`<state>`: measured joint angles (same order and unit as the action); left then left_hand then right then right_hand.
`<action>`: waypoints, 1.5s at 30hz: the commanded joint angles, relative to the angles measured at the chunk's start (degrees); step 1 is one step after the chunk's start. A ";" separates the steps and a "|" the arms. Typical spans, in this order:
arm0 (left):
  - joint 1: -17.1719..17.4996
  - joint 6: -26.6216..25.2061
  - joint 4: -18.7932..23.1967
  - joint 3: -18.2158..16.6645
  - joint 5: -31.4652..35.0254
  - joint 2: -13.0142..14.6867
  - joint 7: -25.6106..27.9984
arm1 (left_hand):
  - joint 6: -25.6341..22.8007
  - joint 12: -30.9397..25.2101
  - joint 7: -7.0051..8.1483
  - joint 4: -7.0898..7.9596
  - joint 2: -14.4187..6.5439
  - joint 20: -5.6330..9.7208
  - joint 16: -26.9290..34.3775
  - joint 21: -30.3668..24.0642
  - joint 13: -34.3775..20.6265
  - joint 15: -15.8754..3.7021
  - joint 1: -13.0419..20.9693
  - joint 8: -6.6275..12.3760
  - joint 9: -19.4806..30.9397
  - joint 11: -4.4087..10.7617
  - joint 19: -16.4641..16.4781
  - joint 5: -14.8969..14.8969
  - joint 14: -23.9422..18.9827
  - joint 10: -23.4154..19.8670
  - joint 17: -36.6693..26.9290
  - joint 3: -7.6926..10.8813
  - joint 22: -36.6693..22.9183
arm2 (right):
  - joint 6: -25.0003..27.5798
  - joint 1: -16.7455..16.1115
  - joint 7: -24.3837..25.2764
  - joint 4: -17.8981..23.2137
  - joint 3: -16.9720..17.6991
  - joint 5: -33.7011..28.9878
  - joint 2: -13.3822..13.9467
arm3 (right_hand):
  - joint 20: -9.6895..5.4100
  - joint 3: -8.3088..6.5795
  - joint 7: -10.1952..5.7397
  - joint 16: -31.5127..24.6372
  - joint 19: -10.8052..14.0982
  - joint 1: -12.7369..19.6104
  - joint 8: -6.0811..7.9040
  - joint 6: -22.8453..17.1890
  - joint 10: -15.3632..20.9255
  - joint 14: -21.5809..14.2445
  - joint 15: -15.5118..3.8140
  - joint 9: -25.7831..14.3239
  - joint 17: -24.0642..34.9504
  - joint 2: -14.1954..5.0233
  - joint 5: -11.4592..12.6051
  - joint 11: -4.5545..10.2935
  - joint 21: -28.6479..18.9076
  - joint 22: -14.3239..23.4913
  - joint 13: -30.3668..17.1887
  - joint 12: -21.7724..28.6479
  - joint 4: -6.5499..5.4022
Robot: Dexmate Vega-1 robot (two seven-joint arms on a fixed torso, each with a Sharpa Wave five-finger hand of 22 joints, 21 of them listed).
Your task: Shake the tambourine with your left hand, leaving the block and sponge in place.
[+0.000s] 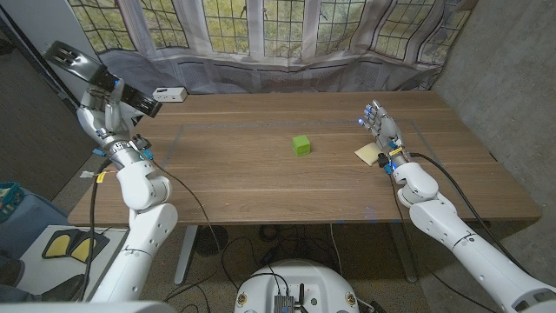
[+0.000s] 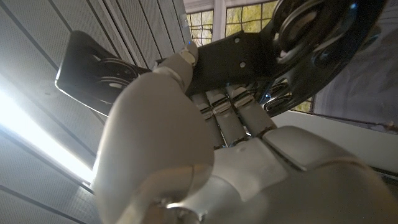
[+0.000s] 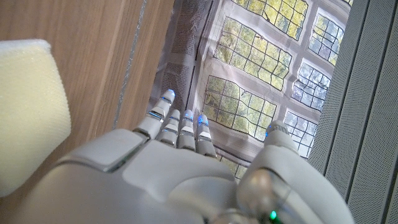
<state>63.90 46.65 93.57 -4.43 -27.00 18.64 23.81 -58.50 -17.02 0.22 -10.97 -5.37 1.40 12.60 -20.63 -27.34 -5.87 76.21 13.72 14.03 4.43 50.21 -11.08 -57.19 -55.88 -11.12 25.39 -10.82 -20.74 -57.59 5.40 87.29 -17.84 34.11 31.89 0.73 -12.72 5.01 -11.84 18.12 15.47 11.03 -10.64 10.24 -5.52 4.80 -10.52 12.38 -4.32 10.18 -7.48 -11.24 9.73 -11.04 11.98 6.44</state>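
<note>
My left hand [image 1: 115, 106] is raised above the table's left edge and grips a black tambourine [image 1: 97, 76], lifted clear of the wood. In the left wrist view its fingers [image 2: 221, 112] wrap the black frame [image 2: 236, 59], with metal jingles [image 2: 311, 31] beside them. A green block [image 1: 301, 145] sits near the table's middle. A pale yellow sponge [image 1: 368, 154] lies at the right, just beside my right hand [image 1: 380, 129], which stands with its fingers straight and holds nothing. The sponge [image 3: 28, 112] shows next to that hand [image 3: 180, 162] in the right wrist view.
A small white box [image 1: 168, 94] sits at the table's far left corner. Curtained windows [image 1: 287, 35] run behind the table [image 1: 261, 187]. A cable hangs by the left arm off the table's left edge.
</note>
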 commanded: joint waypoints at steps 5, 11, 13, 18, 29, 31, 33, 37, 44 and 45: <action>-0.27 -17.52 10.26 2.72 36.05 9.42 1.85 | -0.56 -0.40 0.12 1.43 -2.64 -0.28 -0.16 -0.07 -0.39 -3.32 -1.93 0.22 0.18 1.09 -0.66 -0.44 -3.27 -1.54 -0.21 1.62 -0.22 | -0.24 -0.74 0.45 0.95 0.09 -0.34 0.21 | 0.07 -0.14 0.38 0.04 0.46 -0.41 -0.06 -0.32 0.24 -0.38 -0.05 -0.14 0.12 0.26 0.14 0.13 0.10 0.14 -0.25 -0.18 0.47; -1.73 -24.36 14.22 5.82 42.42 14.87 -1.36 | -0.70 -0.36 -0.02 1.41 -2.66 -0.32 -0.14 -0.12 -0.50 -3.16 -1.90 0.25 0.17 1.05 -0.73 -0.47 -3.35 -1.66 -0.20 1.62 -0.23 | -0.43 -1.07 0.70 1.11 0.24 -0.37 0.19 | 0.11 -0.14 0.37 0.03 0.43 -0.44 -0.06 -0.32 0.20 -0.39 0.01 -0.14 0.13 0.27 0.14 0.10 0.12 0.14 -0.25 -0.19 0.47; -2.19 -27.73 16.04 6.92 44.68 16.86 -2.90 | -0.76 -0.36 0.04 1.35 -2.63 -0.35 -0.11 -0.14 -0.48 -3.22 -1.84 0.26 0.16 1.06 -0.75 -0.47 -3.41 -1.83 -0.20 1.62 -0.24 | -0.46 -1.20 0.80 1.24 0.34 -0.35 0.23 | 0.11 -0.15 0.39 0.04 0.44 -0.46 -0.06 -0.31 0.21 -0.35 -0.02 -0.14 0.14 0.25 0.14 0.15 0.11 0.14 -0.25 -0.19 0.46; -4.23 -35.85 19.63 10.59 50.39 21.01 -6.22 | -0.72 -0.20 0.03 1.33 -2.66 -0.41 -0.04 -0.21 -0.53 -3.17 -1.79 0.21 0.15 0.95 -0.75 -0.47 -3.37 -1.67 -0.31 1.55 -0.24 | -0.39 -1.39 1.05 1.53 0.52 -0.28 0.28 | 0.12 -0.15 0.43 0.03 0.43 -0.48 -0.05 -0.33 0.20 -0.37 0.02 -0.14 0.14 0.26 0.14 0.12 0.11 0.14 -0.25 -0.20 0.48; -12.03 -51.31 25.06 21.75 57.93 29.69 -21.99 | -0.58 0.02 -0.17 1.33 -2.74 -0.54 -0.14 -0.26 -0.56 -2.93 -1.73 0.10 0.13 0.68 -0.93 -0.50 -3.23 -1.61 -0.26 1.61 -0.25 | -0.38 -1.80 1.19 1.98 0.75 -0.35 0.55 | 0.08 -0.18 0.43 0.01 0.46 -0.52 -0.06 -0.31 0.21 -0.40 -0.01 -0.14 0.15 0.21 0.14 0.12 0.10 0.15 -0.25 -0.19 0.47; -13.37 -51.46 24.65 22.98 56.54 30.37 -24.06 | -0.59 0.05 -0.16 1.28 -2.70 -0.57 -0.16 -0.29 -0.55 -2.97 -1.69 0.09 0.13 0.83 -0.93 -0.51 -3.25 -1.66 -0.22 1.63 -0.25 | -0.30 -1.91 1.30 2.11 0.86 -0.13 0.48 | 0.09 -0.18 0.39 0.01 0.46 -0.53 -0.07 -0.30 0.20 -0.41 -0.01 -0.14 0.15 0.21 0.13 0.12 0.10 0.14 -0.25 -0.20 0.47; -13.89 -51.64 24.42 23.70 55.88 30.75 -24.28 | -0.53 0.05 -0.14 1.29 -2.73 -0.58 -0.13 -0.30 -0.57 -2.99 -1.67 0.06 0.13 0.82 -0.93 -0.50 -3.23 -1.67 -0.27 1.61 -0.25 | -0.43 -1.90 1.20 2.03 0.83 -0.29 0.55 | 0.07 -0.19 0.38 0.00 0.46 -0.53 -0.06 -0.32 0.25 -0.42 -0.03 -0.14 0.15 0.20 0.14 0.10 0.10 0.14 -0.25 -0.18 0.47; -14.49 -52.37 24.40 24.92 55.50 31.46 -24.15 | -0.52 0.10 -0.13 1.27 -2.72 -0.64 -0.16 -0.34 -0.63 -2.94 -1.64 0.04 0.14 0.70 -0.92 -0.52 -3.22 -1.63 -0.23 1.63 -0.25 | -0.42 -1.98 1.31 2.09 0.90 -0.13 0.43 | 0.10 -0.23 0.37 -0.01 0.47 -0.48 -0.06 -0.31 0.25 -0.47 -0.03 -0.14 0.14 0.18 0.14 0.09 0.10 0.14 -0.25 -0.18 0.51; -14.91 -53.03 24.63 26.08 55.01 32.54 -23.28 | -0.53 0.18 -0.12 1.27 -2.73 -0.65 -0.12 -0.40 -0.66 -2.94 -1.59 0.02 0.15 0.69 -0.94 -0.52 -3.21 -1.67 -0.28 1.59 -0.26 | -0.52 -2.03 1.18 1.86 0.85 -0.09 0.35 | 0.07 -0.23 0.36 0.00 0.48 -0.51 -0.06 -0.32 0.27 -0.45 -0.08 -0.14 0.15 0.18 0.14 0.08 0.10 0.15 -0.25 -0.17 0.51; -15.06 -53.24 24.71 26.31 54.98 32.72 -23.49 | -0.51 0.18 -0.17 1.32 -2.77 -0.64 -0.11 -0.42 -0.68 -2.91 -1.64 0.01 0.15 0.71 -0.92 -0.52 -3.23 -1.69 -0.28 1.59 -0.26 | -0.78 -1.98 0.96 1.63 0.76 -0.34 0.43 | 0.08 -0.23 0.39 -0.01 0.48 -0.52 -0.07 -0.30 0.27 -0.48 -0.08 -0.14 0.15 0.18 0.14 0.12 0.10 0.15 -0.25 -0.17 0.50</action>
<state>51.10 -2.96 117.39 18.23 27.52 48.75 2.47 -58.85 -16.73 0.10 -10.97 -5.37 0.83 11.90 -20.84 -27.81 -5.87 76.21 13.23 14.01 4.31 49.43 -11.30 -57.19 -56.20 -11.16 25.39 -10.81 -21.17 -59.41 6.60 89.20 -17.06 33.83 32.31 0.73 -12.91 5.22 -11.84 18.12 15.47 11.03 -10.85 10.23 -5.52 4.81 -10.52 12.38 -4.32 10.18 -7.48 -11.24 9.73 -11.05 11.98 6.63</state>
